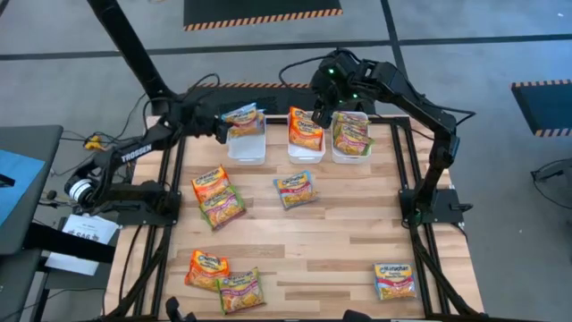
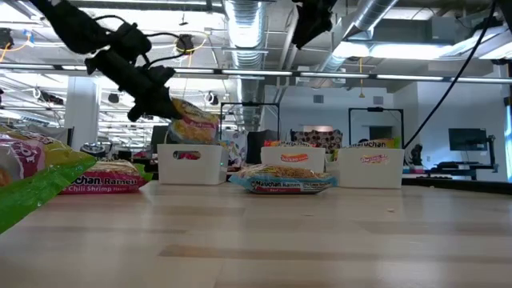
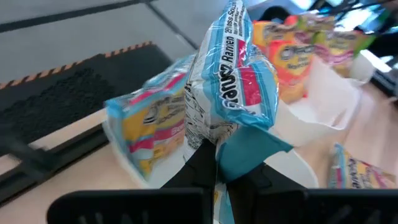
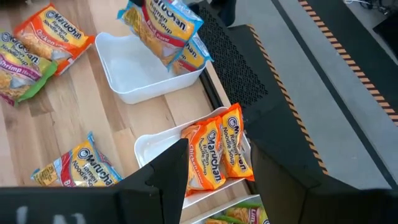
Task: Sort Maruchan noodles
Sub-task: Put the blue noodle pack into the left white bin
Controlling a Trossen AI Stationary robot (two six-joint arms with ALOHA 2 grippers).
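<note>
Clamped in the left fingers, a blue-edged packet hangs long-axis upright over the left bin, upper centre; right fingers gape empty above the orange packets.

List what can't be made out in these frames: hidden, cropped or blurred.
- Left bin contents: in the high view the left gripper's blue packet covers much of it.
- Middle bin and right bin contents: the low view shows only packet tops above the walls.
- Near packet: low view, blurred and cropped by the left edge.
- Right gripper: open above the orange packets; finger bases cropped at the wrist view's bottom.
</note>
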